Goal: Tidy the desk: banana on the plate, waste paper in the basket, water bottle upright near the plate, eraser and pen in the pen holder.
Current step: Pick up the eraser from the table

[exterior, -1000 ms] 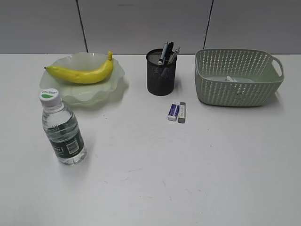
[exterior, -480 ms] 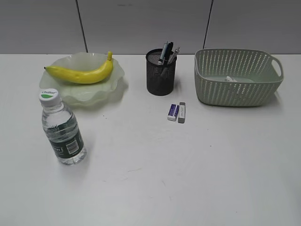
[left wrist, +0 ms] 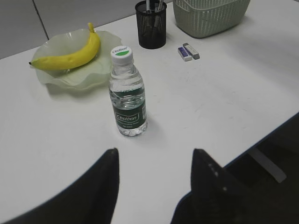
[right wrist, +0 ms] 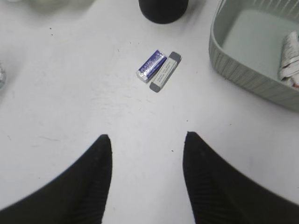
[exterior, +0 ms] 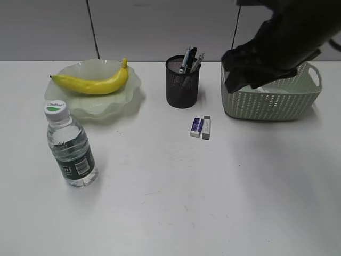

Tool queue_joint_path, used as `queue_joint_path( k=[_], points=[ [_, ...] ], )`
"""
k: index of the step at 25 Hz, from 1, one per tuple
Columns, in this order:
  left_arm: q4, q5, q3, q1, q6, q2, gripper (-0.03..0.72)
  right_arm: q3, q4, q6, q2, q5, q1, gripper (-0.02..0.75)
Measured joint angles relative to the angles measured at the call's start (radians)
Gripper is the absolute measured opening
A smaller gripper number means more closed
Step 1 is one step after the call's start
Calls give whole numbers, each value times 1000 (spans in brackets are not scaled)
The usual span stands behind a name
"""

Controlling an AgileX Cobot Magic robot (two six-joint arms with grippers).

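Observation:
The banana (exterior: 93, 82) lies on the pale green plate (exterior: 106, 109) at the back left. The water bottle (exterior: 69, 146) stands upright in front of the plate. The black mesh pen holder (exterior: 182, 85) holds several pens. A blue-sleeved eraser (exterior: 196, 127) and a grey-ended eraser (exterior: 206, 127) lie side by side on the desk (exterior: 213, 192) in front of it. The waste paper (right wrist: 289, 56) lies in the basket (exterior: 269, 104). My right gripper (right wrist: 147, 137) is open and empty above the desk, short of the erasers (right wrist: 159, 72). My left gripper (left wrist: 154, 151) is open and empty, short of the bottle (left wrist: 127, 105).
My dark right arm (exterior: 277, 42) hangs blurred over the basket at the back right. The left wrist view shows the desk's front edge (left wrist: 261, 135) with dark floor beyond it. A grey panelled wall stands behind the desk.
My right arm has come into the exterior view at the top right, over the basket. The objects on the desk have not moved.

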Motion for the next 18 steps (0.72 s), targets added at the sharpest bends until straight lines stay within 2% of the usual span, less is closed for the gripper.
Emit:
queue_joint_path(
  k=[5,10,14,18],
  points=[
    [0,0,0,0,0,0,373,-267,7,166,333,161,0,398],
    [0,0,0,0,0,0,372,-489,9,249,574,282,0,398],
    [0,0,0,0,0,0,372,-574,0,313,693,346,0,398],
    [0,0,0,0,0,0,372,-591,-3,328,757,362,0,398]
  ],
)
